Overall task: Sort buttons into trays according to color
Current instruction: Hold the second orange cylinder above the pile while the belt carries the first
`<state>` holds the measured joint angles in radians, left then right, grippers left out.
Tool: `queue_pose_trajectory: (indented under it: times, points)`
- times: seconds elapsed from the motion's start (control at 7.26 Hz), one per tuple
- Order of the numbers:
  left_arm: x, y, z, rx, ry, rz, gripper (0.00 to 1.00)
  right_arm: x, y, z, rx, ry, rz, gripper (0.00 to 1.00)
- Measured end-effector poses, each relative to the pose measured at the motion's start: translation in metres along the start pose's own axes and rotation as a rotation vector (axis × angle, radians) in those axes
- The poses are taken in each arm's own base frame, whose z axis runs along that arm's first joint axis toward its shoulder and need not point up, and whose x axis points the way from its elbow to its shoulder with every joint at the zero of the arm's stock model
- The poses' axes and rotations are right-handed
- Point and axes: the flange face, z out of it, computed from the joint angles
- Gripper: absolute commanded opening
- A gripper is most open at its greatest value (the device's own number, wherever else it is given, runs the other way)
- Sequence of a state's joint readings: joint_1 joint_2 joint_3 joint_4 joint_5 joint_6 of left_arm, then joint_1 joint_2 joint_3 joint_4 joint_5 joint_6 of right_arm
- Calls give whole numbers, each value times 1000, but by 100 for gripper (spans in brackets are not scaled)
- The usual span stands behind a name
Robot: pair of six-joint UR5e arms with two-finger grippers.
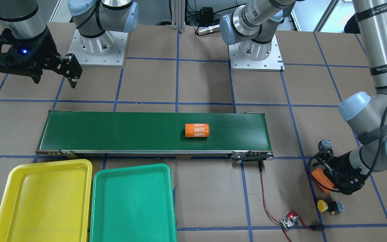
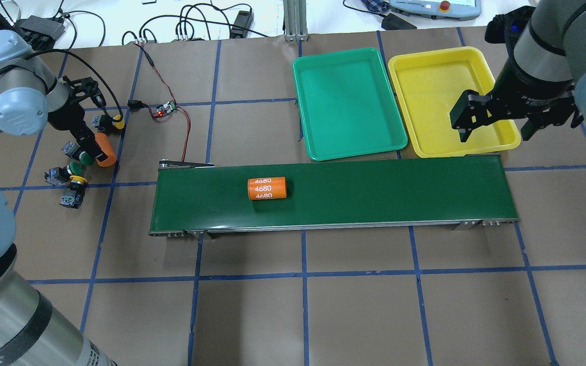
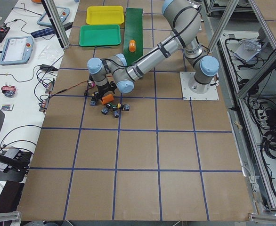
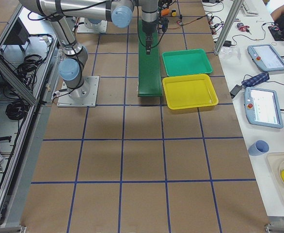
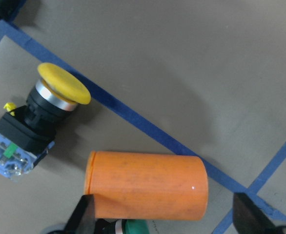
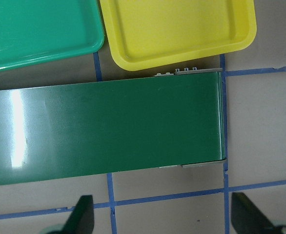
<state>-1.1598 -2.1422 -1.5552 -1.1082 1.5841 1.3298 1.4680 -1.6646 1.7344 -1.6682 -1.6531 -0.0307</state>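
**Left wrist view:** The left end effector [image 5: 166,219] is hovering over the brown paper-covered desk [image 5: 182,58]. Its two black fingers are standing apart, gripping nothing. Just ahead of them a smooth orange plastic cylinder [image 5: 145,185] is lying on its side across a blue tape line. A yellow-capped push button with a black-and-grey body [image 5: 40,122] is lying near this orange cylinder, not touching it.

**Right wrist view:** The right end effector [image 6: 165,217] is hanging with its fingers wide apart above the end of a long dark green conveyor belt [image 6: 104,131]. Beyond the belt, a shallow yellow plastic tray [image 6: 177,24] and a shallow green plastic tray [image 6: 35,29] are sitting side by side.

**Overhead view:** The four buttons [image 2: 74,171] are lying in a loose cluster by the desk's left end, with the left end effector low among them. The yellow tray and green tray are sitting at the far edge, the yellow tray nearer the right end. Another orange cylinder, marked 4680 [image 2: 267,188], is lying on the conveyor belt.

**Front-facing view:** The yellow button [image 1: 324,205] is lying just beside the left end effector.

**Left side view:** The buttons are showing as small dark shapes under the near arm.

**Right side view:** The near arm is reaching over the belt beside the trays.
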Motion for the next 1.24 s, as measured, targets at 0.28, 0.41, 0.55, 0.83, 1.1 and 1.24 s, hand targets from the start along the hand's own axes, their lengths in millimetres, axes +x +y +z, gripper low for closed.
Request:
queue_pose_trajectory:
  times: [0.28,0.41,0.55,0.83,1.1,1.24]
  points:
    - [-2,0,7,-1,5,-2,100,0,-5,6,-10,2,-1,100]
    - [-2,0,8,-1,5,-4,100,0,-6,6,-7,3,-1,100]
    - [-3,1,11,-2,6,-5,100,0,-6,5,-4,4,0,100]
    - [-3,1,11,-3,7,-6,100,0,-7,5,-2,3,4,100]
    - [0,-2,-4,0,-16,-10,100,0,-11,10,9,1,10,100]
    - [2,-3,-11,2,-25,-16,100,0,-17,13,22,2,11,100]
